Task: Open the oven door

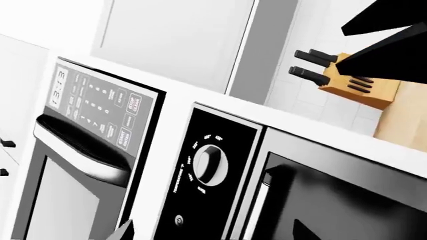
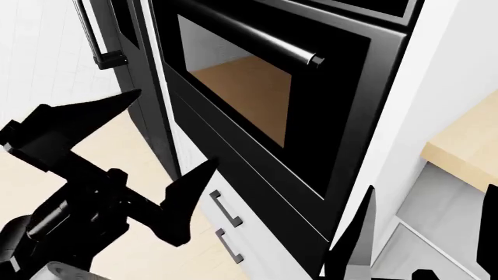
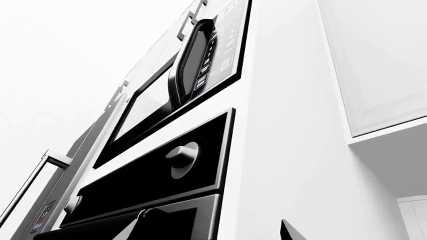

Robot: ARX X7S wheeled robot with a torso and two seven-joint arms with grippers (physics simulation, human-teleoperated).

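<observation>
Both grippers cropped; oven door (image 2: 257, 111) partly off-frame.

So there's a light wooden countertop (image 2: 467, 153) off at about 3 o'clock in the head view, sitting right beside the white cabinet column. In the left wrist view, a wooden knife block (image 1: 357, 80) with black-handled knives stands on that pale wood counter (image 1: 403, 122).
</observation>
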